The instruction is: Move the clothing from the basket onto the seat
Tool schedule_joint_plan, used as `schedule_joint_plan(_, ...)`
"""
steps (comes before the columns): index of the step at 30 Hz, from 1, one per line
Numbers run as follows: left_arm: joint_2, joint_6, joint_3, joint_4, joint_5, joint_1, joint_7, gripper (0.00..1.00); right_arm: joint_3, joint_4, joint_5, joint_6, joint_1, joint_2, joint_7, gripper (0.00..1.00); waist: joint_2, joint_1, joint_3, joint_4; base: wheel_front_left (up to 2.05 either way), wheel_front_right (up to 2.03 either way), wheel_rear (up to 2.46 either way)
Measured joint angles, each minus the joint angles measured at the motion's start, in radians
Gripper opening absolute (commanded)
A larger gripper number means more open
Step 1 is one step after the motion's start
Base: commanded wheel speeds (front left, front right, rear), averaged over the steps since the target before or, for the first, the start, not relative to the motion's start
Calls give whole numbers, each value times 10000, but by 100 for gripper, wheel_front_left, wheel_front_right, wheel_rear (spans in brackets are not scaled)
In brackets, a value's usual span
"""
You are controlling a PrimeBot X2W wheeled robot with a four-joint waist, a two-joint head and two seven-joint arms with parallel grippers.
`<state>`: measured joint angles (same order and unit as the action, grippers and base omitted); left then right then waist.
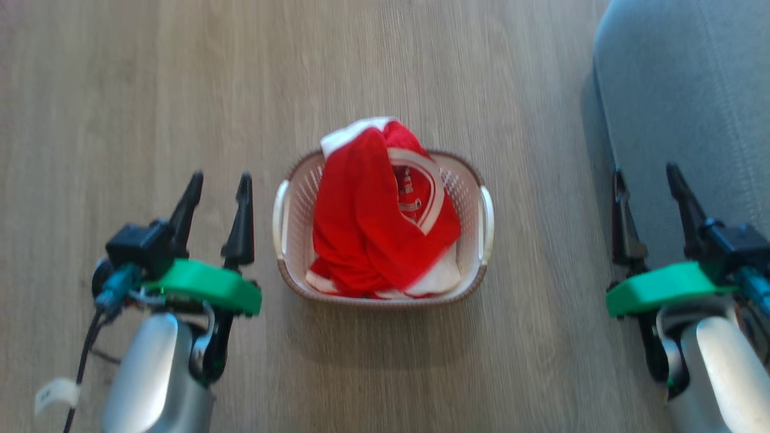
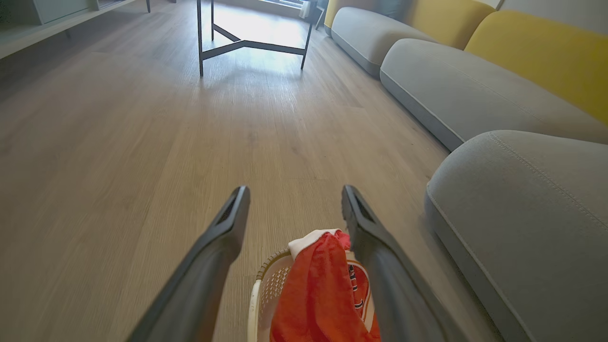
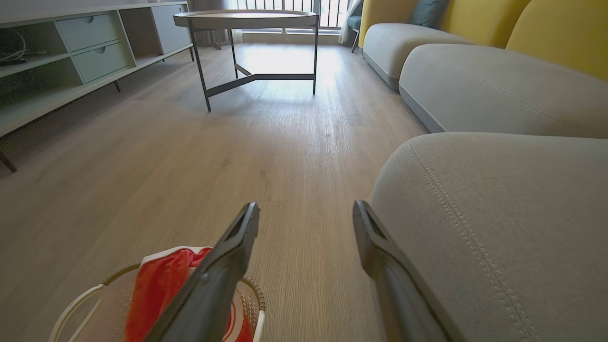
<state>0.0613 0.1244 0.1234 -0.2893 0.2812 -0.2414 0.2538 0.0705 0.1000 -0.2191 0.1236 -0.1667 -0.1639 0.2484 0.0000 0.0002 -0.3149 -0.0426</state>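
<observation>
Nearest to me, my left gripper (image 1: pixel 219 180) hangs just left of the basket (image 1: pixel 287 210). Its fingers are spread wide with nothing between them and point away from me. My right gripper (image 1: pixel 645 174) is well to the right of the basket, equally spread and holding nothing. In the head view its fingers overlap the edge of the seat (image 1: pixel 692 90).

The basket stands on the wooden floor (image 1: pixel 120 90) between the two arms, with one handle on its left side and one on its right. The clothing (image 1: pixel 367 222) lies inside it as a red heap. Its long axis runs from the basket's near rim to its far rim, straight away from me. The far end rises into a peak with a white hem that tops the far rim. The near end spreads flatter, with white trim against the near wall. A white ring-shaped print faces up on the heap's right half, but the head view is too blurred for me to read its details.

Right of the basket, past a strip of bare floor, the grey seat's rounded corner stands higher than the basket rim. Beyond the basket, more grey cushions (image 3: pixel 475 80) continue in a row, with yellow backrests (image 2: pixel 536 52) behind them. Far ahead of the basket stands a round table (image 3: pixel 244 19) on thin dark legs. Far to its left is a low cabinet (image 3: pixel 71 52) with drawers.
</observation>
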Motion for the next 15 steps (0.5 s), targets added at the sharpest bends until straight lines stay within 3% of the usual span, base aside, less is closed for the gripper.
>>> schedule_joint_plan(15, 236, -2, 1281, -1875, -355, -2376, -265, 100, 357, -174, 71, 0, -1211, 368, 2, 100, 0, 1, -2071, -1071, 0, 0, 0)
